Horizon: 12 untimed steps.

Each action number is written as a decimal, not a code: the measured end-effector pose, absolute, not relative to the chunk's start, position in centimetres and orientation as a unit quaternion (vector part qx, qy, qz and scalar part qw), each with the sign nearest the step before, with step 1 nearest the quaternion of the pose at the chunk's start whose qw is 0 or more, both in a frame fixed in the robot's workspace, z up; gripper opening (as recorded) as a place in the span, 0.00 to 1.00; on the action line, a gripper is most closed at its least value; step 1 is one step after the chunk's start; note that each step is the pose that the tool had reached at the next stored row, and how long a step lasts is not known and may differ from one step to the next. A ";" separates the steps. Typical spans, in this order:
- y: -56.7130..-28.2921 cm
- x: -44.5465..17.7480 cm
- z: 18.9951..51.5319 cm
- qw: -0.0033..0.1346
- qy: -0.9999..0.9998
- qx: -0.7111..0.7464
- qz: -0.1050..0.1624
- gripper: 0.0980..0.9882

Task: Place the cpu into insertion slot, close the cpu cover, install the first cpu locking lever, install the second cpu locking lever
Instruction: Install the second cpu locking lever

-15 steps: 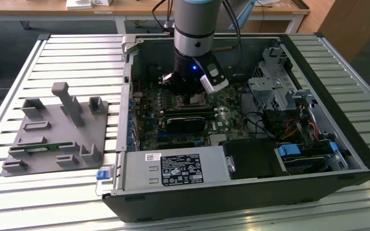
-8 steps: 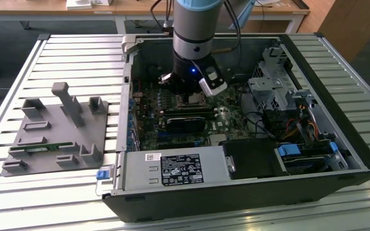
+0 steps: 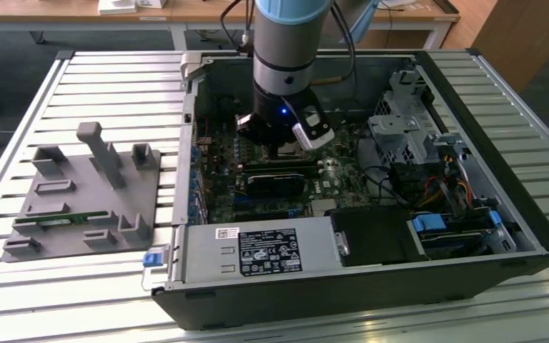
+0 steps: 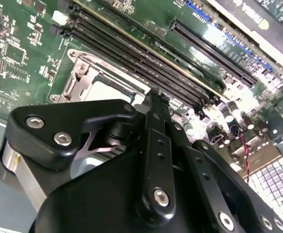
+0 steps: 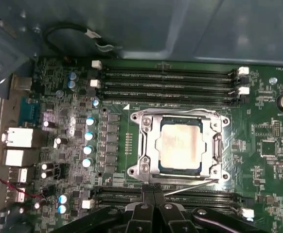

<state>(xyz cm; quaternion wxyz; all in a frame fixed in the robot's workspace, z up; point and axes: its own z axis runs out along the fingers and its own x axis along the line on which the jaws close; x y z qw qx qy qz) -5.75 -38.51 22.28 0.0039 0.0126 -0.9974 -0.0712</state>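
Gripper (image 5: 153, 206) fingers pressed together, holding nothing, just beside the socket edge where 1 thin locking lever (image 5: 190, 186) lies along it; cpu (image 5: 181, 147) seated under closed cpu cover (image 5: 149, 145)

A robotics lab or workshop: an open computer case (image 3: 351, 214) lies on a slatted metal surface (image 3: 112, 78), with desks (image 3: 94, 18) beyond.

We are logging an open black computer case (image 3: 465, 275) lying on a slatted metal table (image 3: 112, 78); a grey fixture plate (image 3: 83, 193) sitting at the exterior view's left, well apart; a labelled silver power supply (image 3: 255, 254) lying near; a wooden desk (image 3: 83, 14) standing far.
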 end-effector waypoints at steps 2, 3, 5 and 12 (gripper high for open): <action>-38.5 -5.8 22.0 0.004 -0.997 0.013 -0.072 0.01; -38.6 -5.8 21.8 0.004 -0.997 0.013 -0.072 0.01; -38.6 -5.8 21.5 0.004 -0.997 0.013 -0.073 0.01; -38.6 -5.8 20.7 0.004 -0.997 0.013 -0.080 0.01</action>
